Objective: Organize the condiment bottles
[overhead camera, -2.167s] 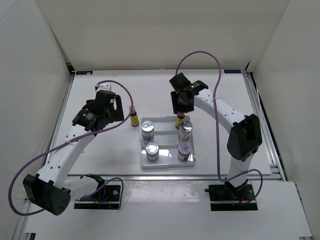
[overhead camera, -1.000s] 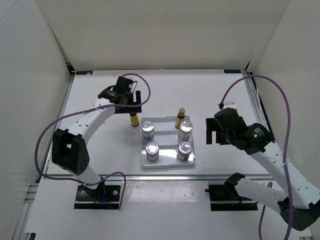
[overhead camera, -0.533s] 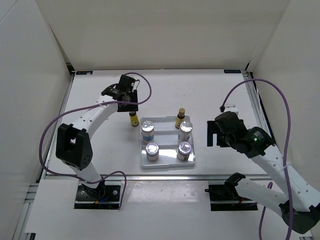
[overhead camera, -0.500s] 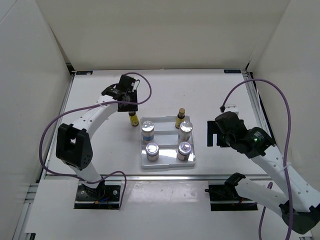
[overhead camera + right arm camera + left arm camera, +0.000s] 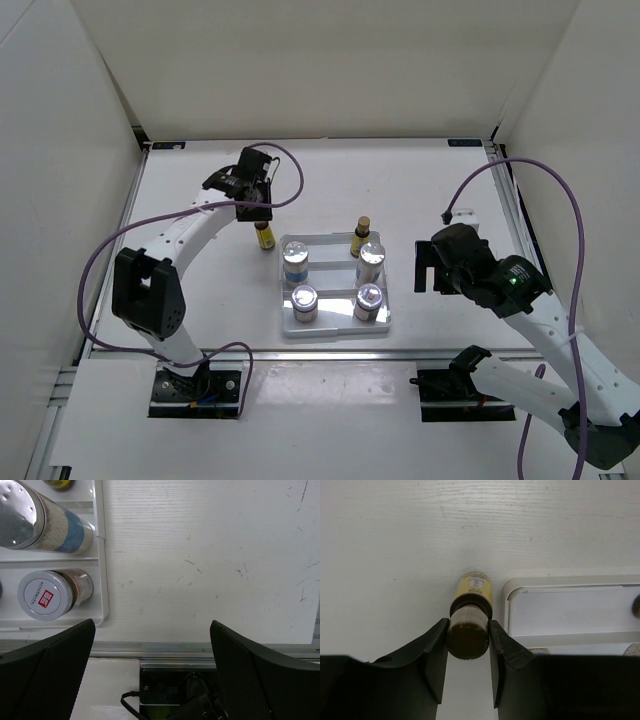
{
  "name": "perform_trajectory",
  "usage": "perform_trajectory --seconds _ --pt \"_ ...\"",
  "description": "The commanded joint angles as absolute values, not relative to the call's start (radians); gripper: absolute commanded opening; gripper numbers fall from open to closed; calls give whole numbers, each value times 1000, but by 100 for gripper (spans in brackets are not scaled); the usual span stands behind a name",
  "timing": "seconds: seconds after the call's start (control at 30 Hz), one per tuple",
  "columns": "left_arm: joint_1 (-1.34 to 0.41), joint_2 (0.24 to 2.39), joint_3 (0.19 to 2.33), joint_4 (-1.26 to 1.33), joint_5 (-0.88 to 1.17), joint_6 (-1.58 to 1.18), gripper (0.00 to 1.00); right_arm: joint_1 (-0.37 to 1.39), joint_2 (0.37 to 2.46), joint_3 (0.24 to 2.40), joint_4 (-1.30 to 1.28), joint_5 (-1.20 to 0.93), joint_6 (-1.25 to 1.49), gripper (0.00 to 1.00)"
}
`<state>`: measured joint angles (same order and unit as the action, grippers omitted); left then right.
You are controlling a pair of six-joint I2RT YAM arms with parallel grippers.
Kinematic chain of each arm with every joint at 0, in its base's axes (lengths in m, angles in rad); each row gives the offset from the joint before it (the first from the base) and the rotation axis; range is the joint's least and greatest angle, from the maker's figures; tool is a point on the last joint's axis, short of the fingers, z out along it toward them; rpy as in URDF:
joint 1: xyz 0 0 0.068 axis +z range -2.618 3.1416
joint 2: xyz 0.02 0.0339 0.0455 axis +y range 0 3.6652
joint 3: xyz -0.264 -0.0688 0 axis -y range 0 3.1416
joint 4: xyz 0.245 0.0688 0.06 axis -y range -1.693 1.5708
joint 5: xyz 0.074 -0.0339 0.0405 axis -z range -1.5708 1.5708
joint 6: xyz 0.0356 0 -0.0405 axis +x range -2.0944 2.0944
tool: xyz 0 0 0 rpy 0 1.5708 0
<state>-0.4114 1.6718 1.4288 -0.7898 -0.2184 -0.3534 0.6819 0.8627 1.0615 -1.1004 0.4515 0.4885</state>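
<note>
Left of the shallow white tray [image 5: 570, 612], at its far corner, the slim dark-brown yellow-labelled bottle [image 5: 472, 590] is held just off the bench [image 5: 395, 555], left pincer [image 5: 467, 630] pinching its tan cap [image 5: 466, 640]. Right pincer [image 5: 151, 625] is gaping, empty.

Tray [image 5: 335, 333] sits about mid-way across the table [image 5: 430, 190], nearer the front edge. Inside are 4 bottles in a 2x2 grid: back-L bottle [image 5: 295, 262], back-R bottle [image 5: 371, 258], front-L bottle [image 5: 304, 302], front-R bottle [image 5: 368, 300], w/ a divider [image 5: 335, 291] btwn back & front rows. 5th bottle [image 5: 362, 235] stands in the tray's rear strip, right behind the back-R bottle. 6th bottle [image 5: 264, 238] is held just above the table outside the tray, just L of its back-L corner, near but apart from it. L gripper [image 5: 262, 222] is over it, w/ a finger against each side of its cap. R gripper [image 5: 420, 268] hangs over the table just R of the tray.
</note>
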Motion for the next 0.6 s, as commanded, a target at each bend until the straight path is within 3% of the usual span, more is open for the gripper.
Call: perform_trajectory --seconds 0.0,0.33,0.57 --pt "-431 1542 1505 -764 -242 -359 11 683 851 1055 -1081 479 503 98" --pt "-584 1493 1594 -764 -224 -377 11 683 851 1046 -1081 479 503 98" --pt "-629 1594 1594 -764 -233 -377 11 683 851 1046 -1081 479 503 98"
